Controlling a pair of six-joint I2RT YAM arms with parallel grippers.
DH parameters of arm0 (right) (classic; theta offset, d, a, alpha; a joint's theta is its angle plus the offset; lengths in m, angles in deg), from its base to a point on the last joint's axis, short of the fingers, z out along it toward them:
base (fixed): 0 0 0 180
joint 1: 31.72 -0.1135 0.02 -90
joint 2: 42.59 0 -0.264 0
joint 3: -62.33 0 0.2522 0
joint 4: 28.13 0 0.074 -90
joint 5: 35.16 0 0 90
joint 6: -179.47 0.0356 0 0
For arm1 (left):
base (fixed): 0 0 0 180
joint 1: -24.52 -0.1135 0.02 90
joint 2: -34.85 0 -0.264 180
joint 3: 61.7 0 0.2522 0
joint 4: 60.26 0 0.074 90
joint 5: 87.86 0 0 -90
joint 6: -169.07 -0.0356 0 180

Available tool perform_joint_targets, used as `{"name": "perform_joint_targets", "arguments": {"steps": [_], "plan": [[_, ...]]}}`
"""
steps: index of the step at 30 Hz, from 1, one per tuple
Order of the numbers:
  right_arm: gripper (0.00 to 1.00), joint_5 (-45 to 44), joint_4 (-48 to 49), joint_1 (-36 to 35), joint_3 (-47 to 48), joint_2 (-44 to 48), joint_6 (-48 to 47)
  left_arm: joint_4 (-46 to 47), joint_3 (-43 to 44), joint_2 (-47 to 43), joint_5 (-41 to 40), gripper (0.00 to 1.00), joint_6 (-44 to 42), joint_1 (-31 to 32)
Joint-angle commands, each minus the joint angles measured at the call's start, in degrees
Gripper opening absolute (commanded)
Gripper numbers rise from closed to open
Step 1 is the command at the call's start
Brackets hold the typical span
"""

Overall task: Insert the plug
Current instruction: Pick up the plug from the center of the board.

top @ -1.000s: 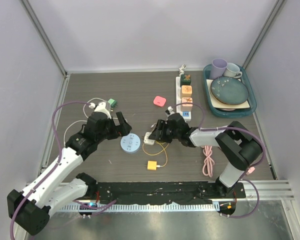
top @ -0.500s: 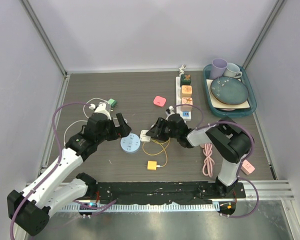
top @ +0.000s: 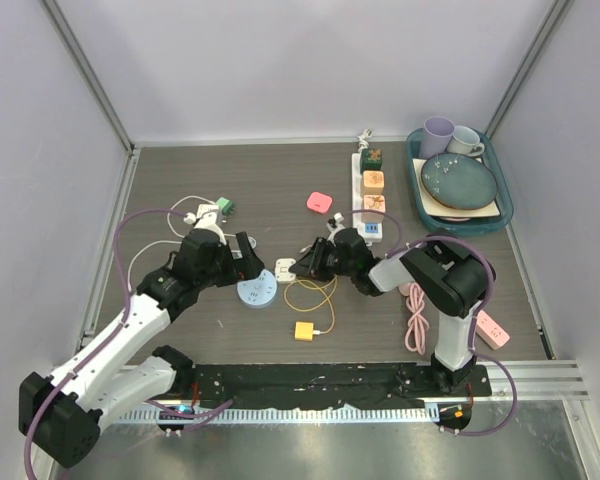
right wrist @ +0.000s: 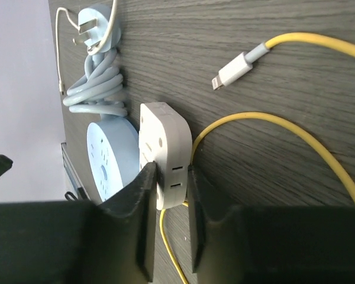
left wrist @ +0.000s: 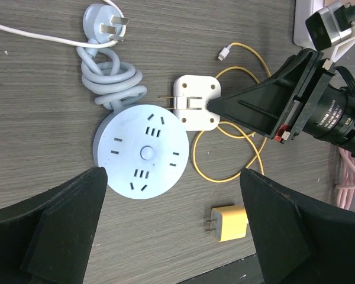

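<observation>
Right hand (right wrist: pixel 168 184) pinches white square plug (right wrist: pixel 165 151) beside round pale-blue socket (left wrist: pixel 142 151); only the left wrist view shows its prongs (left wrist: pixel 186 102). Left hand (top: pixel 248 257) gapes open.

My left arm (top: pixel 130 325) is white shells set between black joints, ending in a black wrist. My right arm (top: pixel 458 340) is built the same way, with white links and a black elbow and wrist. A purple cable (top: pixel 119 240) loops off each of them, thin and glossy.

My left gripper (left wrist: pixel 173 173) has two broad matte-black fingers (left wrist: pixel 59 228) — wedge-shaped, with flat bevelled faces. My right gripper (right wrist: pixel 173 177) has the same black fingers, narrowing toward the tips, their edges rounded.

Seen from my left wrist, the right gripper's round black motor body carries white lettering (left wrist: pixel 331 118) — too small to read — and there is a small red tab (left wrist: pixel 279 137) at its edge.
</observation>
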Motion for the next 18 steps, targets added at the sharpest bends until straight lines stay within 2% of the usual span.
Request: {"name": "perform_joint_targets", "arguments": {"steps": [1,2,5,12,18], "plan": [[0.2,0.0,-0.3,-0.1,0.8,-1.2,-1.5,2.7,0.2,-0.4,0.7,1.0,0.0,-0.2],[0.12,0.1,0.1,0.2,0.7,-1.0,-1.5,2.6,0.1,-0.5,0.6,1.0,0.1,-0.2],[0.01,0.8,1.2,0.4,0.2,0.4,-1.8,2.7,0.2,-1.1,0.0,1.0,0.4,-0.2],[0.01,2.6,1.1,2.9,-2.6,8.6,-3.3,5.8,-1.9,-3.6,-0.7,1.0,3.4,-0.2],[0.01,4.9,0.8,6.0,-5.4,17.0,-4.5,15.0,-6.3,-9.0,-0.8,1.0,8.0,-0.2]]}}
